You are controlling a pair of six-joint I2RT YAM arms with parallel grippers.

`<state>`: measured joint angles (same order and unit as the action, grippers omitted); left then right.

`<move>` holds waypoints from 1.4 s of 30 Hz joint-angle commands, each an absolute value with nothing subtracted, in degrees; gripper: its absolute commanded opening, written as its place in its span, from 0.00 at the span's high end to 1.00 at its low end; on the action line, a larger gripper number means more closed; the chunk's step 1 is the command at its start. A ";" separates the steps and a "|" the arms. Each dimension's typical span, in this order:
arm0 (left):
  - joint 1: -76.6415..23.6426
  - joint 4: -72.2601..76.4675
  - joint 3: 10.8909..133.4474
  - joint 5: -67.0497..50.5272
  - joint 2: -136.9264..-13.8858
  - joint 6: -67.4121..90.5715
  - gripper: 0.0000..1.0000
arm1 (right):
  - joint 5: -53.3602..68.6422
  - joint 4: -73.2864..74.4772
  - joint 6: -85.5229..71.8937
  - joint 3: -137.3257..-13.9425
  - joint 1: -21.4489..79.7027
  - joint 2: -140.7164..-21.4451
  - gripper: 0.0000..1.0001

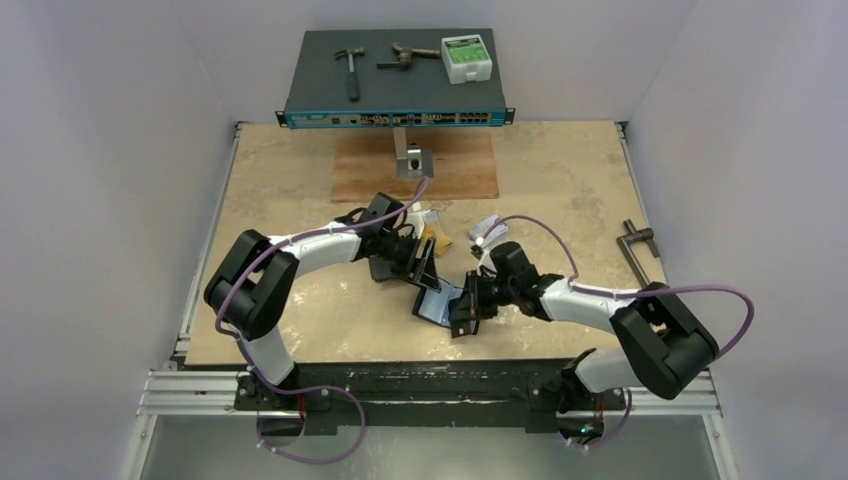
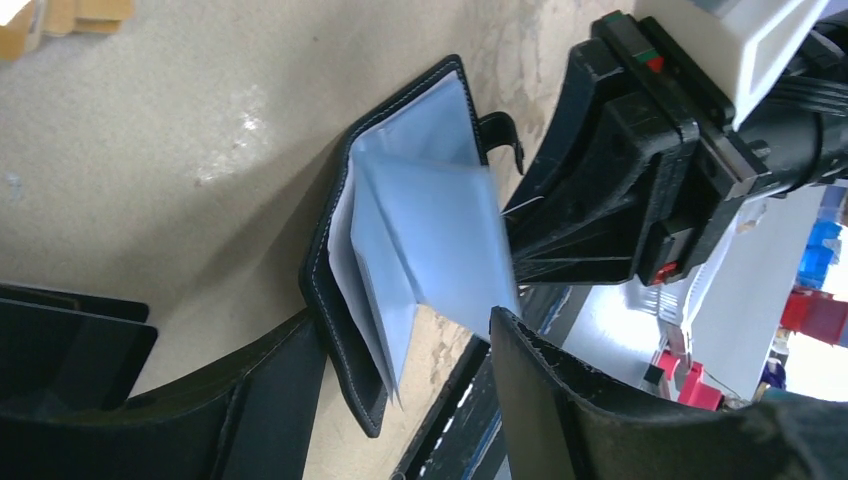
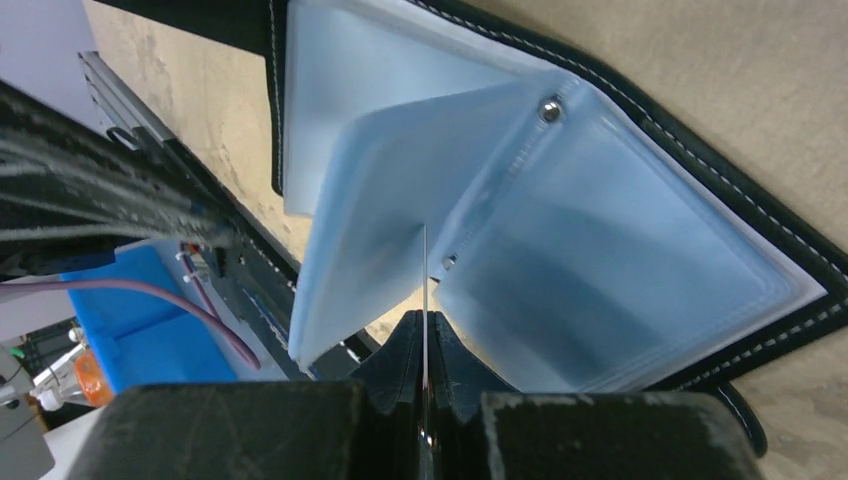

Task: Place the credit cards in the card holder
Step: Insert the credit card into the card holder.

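Finds the card holder opened on the tabletop just toward 6 o'clock of centre, clear pockets fanned up and showing no card inside. Notes the left end effector spread around the holder's 11 o'clock end, clamping nothing, and the right end effector pressed together at its 3 o'clock side on a dark card seen edge-on. Spots a gold-orange card loose at the holder's 12 o'clock, other cards not made out; judges insertion barely begun.

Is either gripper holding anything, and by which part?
Right gripper apparently pinches a dark credit card by its edge; left gripper holds nothing.
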<state>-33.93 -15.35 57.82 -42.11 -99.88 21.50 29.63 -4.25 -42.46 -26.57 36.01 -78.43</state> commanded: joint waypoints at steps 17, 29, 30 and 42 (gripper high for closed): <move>-34.24 -14.87 59.99 -41.94 -99.56 20.18 0.59 | 28.67 -1.98 -40.24 -26.98 36.35 -74.97 1.00; -35.95 -13.27 59.85 -46.81 -99.42 21.53 0.54 | 30.26 -6.48 -41.80 -27.77 36.40 -78.57 1.00; -36.13 -13.22 59.92 -47.03 -99.41 21.41 0.54 | 30.37 -6.72 -41.85 -27.71 36.42 -78.85 1.00; -36.56 -14.17 59.60 -47.11 -99.40 19.87 0.57 | 30.56 -7.57 -41.90 -28.33 36.40 -79.92 1.00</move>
